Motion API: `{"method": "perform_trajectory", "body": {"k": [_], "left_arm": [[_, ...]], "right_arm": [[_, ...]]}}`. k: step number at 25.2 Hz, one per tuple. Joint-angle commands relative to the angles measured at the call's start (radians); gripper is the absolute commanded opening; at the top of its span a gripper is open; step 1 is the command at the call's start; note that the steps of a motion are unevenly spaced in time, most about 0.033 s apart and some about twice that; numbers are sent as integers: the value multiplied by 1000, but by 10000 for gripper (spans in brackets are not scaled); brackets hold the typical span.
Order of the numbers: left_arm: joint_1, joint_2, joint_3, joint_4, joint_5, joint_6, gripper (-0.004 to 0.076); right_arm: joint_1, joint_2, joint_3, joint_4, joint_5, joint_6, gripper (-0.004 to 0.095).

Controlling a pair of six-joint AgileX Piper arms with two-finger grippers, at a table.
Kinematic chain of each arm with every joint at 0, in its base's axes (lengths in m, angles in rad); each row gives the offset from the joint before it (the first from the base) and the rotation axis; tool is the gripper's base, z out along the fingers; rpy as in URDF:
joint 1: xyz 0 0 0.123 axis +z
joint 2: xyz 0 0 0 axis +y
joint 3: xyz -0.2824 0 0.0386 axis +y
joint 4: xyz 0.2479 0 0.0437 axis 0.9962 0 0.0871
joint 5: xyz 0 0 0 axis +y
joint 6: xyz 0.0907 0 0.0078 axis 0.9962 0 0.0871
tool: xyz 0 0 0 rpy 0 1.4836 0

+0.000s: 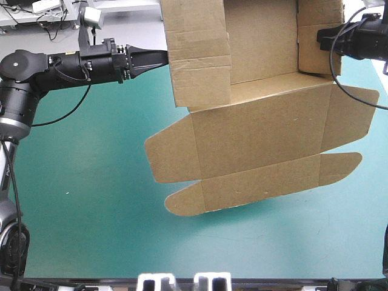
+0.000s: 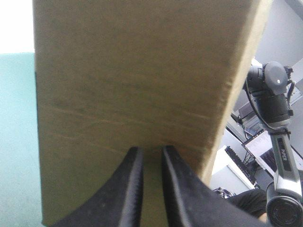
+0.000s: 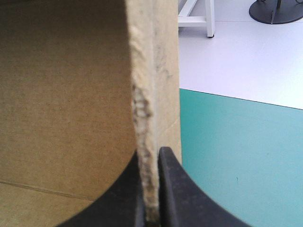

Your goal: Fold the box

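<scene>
The brown box [image 1: 260, 115] is lifted off the teal-green table, its far part with side walls raised, its near panels and rounded flaps hanging down toward the front. My left gripper [image 1: 165, 58] is slightly open at the box's left wall, and in the left wrist view the black fingers [image 2: 132, 184] show against that wall [image 2: 137, 85]. My right gripper [image 1: 321, 37] is shut on the box's right wall. In the right wrist view the board's edge [image 3: 147, 94] runs straight up from between the right gripper [image 3: 151, 189].
The teal-green cover [image 1: 91, 182] lies bare under and to the left of the hanging box. The table's front edge [image 1: 182, 277] is well below the lowest flap [image 1: 185, 200]. The right arm's wrist [image 2: 270, 90] shows beyond the box in the left wrist view.
</scene>
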Motion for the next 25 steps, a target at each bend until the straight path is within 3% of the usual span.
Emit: {"method": "perform_trajectory", "body": {"k": [1,9,21,25], "left_arm": [[-13,-42,-30,-78,54,-1,167],[-28,-42,-30,-71,59,2,354],[-28,-42,-30,185,-27,-10,356],[-28,-42,-30,214,-52,-35,356]], "right_arm": [[6,-34,-28,41,-69,19,-23],[56,-34,-28,-27,-105,47,-23],[106,-34,-28,-21,-90,56,-22],[170,-34,-28,-95,-104,90,-22]]}}
